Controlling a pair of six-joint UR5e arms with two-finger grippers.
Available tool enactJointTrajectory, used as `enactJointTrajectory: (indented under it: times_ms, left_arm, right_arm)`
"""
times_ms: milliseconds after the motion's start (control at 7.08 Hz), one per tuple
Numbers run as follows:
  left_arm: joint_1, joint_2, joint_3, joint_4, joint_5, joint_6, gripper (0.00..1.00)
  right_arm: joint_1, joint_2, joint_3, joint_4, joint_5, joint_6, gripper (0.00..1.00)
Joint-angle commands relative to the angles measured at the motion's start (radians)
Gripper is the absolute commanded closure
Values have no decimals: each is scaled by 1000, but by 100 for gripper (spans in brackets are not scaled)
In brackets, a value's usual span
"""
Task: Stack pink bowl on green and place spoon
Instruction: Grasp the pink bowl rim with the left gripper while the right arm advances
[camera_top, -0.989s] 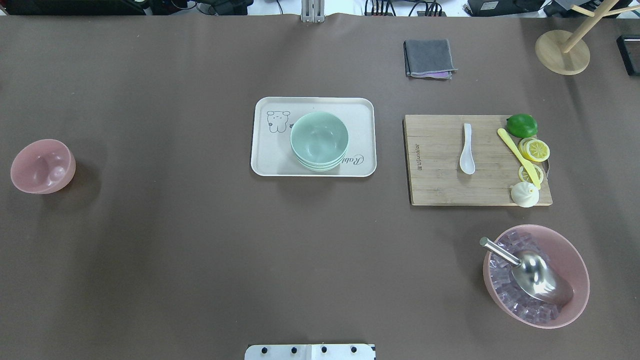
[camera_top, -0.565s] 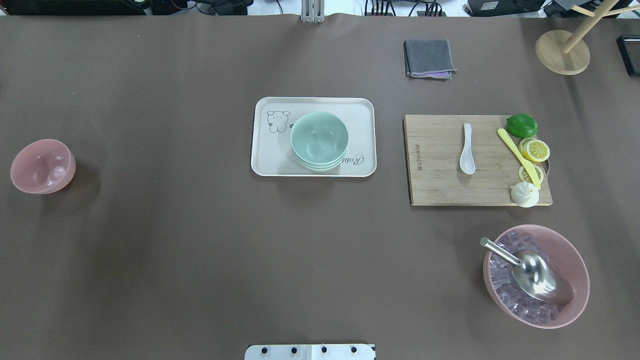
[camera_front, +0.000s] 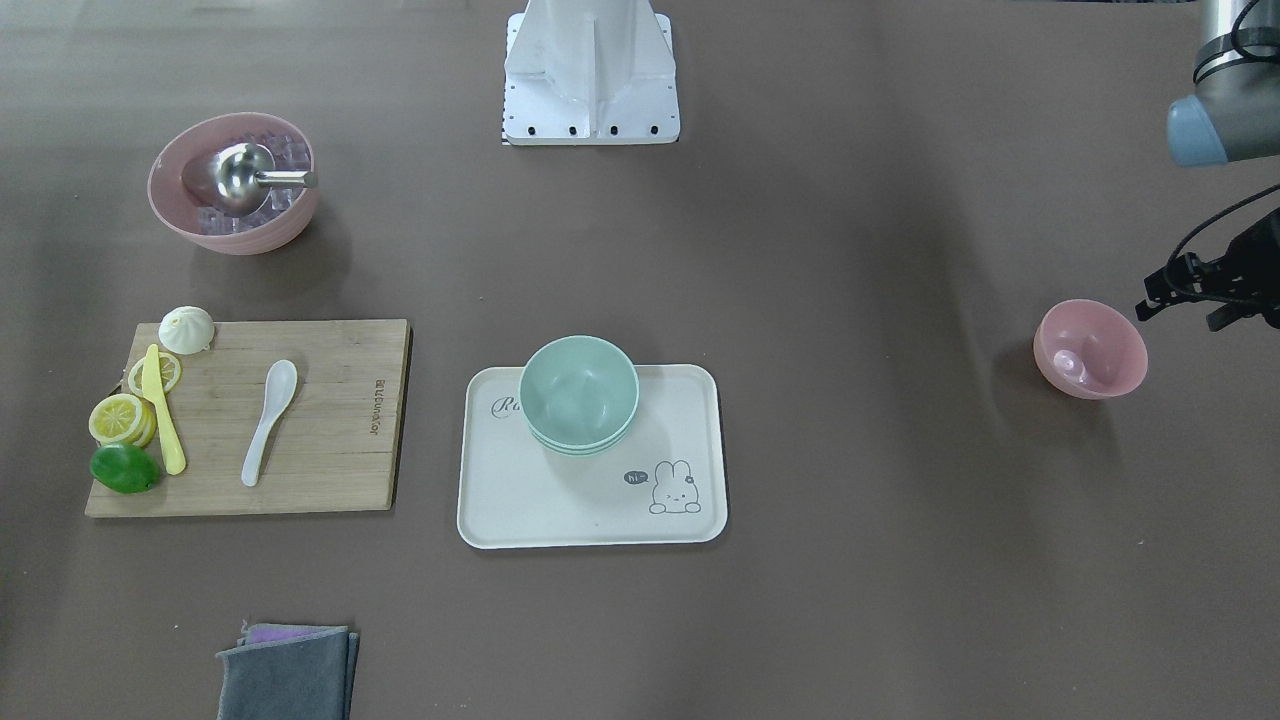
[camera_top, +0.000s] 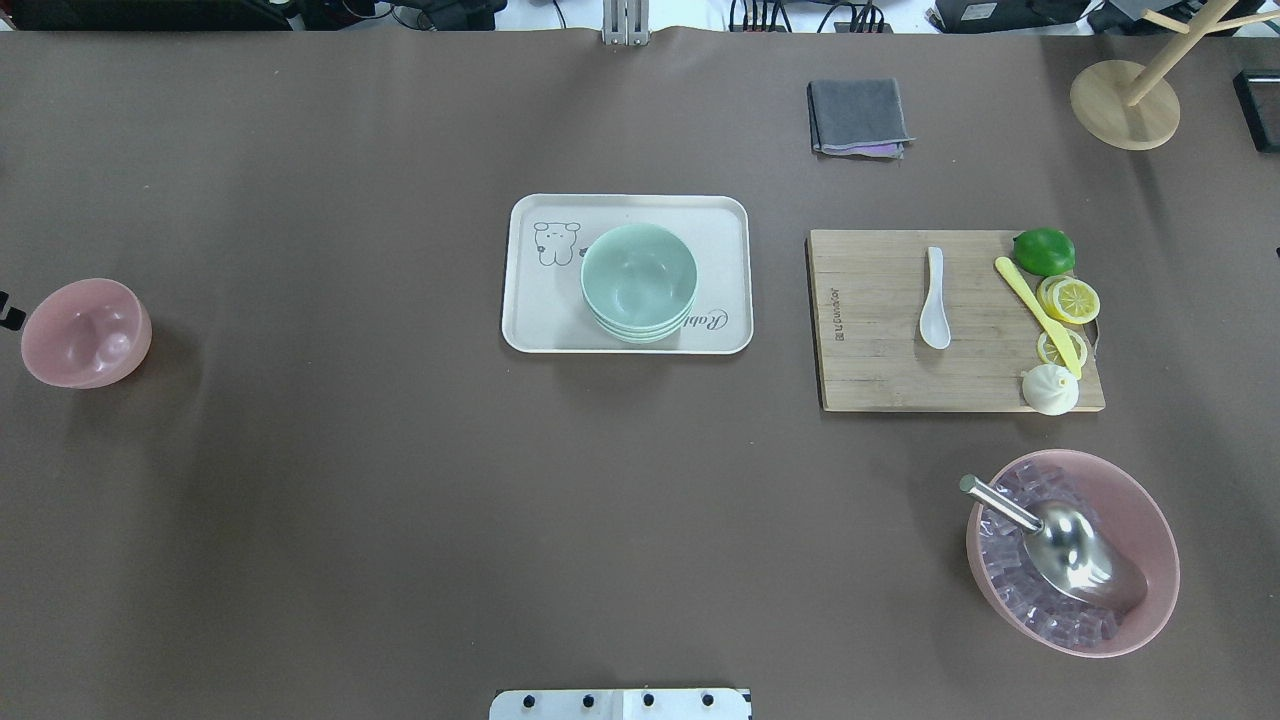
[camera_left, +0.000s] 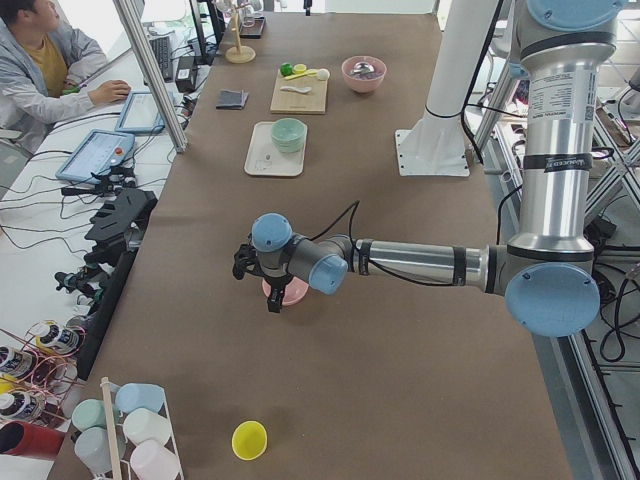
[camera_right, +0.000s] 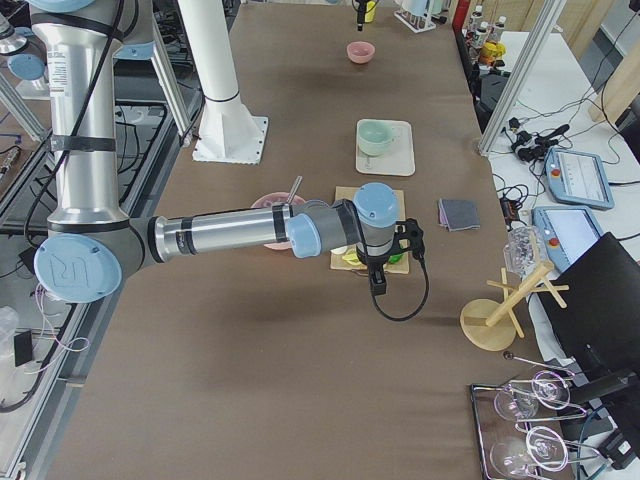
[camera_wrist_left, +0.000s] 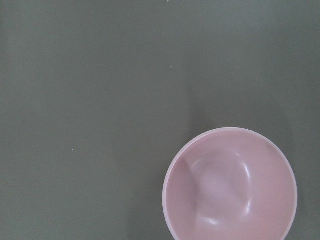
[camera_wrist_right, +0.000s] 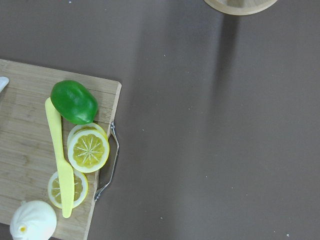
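Two fingers of our left gripper (camera_front: 1182, 306) look spread just beside the small pink plastic bowl (camera_front: 1090, 348) on the brown surface (camera_front: 900, 520), so we should straddle its rim squarely before pinching.

Non-task items:
- Bamboo cutting board (camera_top: 870, 340), right of centre. On it:
  - green lime (camera_top: 1043, 250) at the far right corner
  - yellow plastic knife (camera_top: 1030, 305), lying diagonally over one lemon slice (camera_top: 1075, 299)
  - white bun (camera_top: 1049, 389) at the near right corner
- Large pink bowl (camera_top: 1145, 510) nearer than the board, filled with clear ice cubes (camera_top: 1020, 600). A metal scoop (camera_top: 1075, 555) rests in it.
- Folded grey cloth (camera_top: 858, 115) beyond the board.
- Cream rectangular tray with rabbit print (camera_top: 540, 310), mid-table.
- Round wooden stand base (camera_top: 1120, 105) in the far right corner.
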Motion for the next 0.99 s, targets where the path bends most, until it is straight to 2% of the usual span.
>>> enactJointTrajectory:
  times_ms: [0,141,283,565,848]
  left_arm:
    - [84,-48,81,-66,14,-92,7]
    - [103,-56,95,-64,14,-100,28]
    - [103,-56,101,-61,19,-110,99]
    - [103,-82,93,-58,28,-110,100]
    - [103,-179,54,-46,19,-116,100]
  right_arm:
    - [-46,11,3,1,-27,43,0]
    - [-49,12,4,2,-23,44,0]
    - [-57,17,3,1,-21,46,0]
    - [-57,18,18,1,-20,50,0]
    - [-67,29,18,1,-21,81,0]
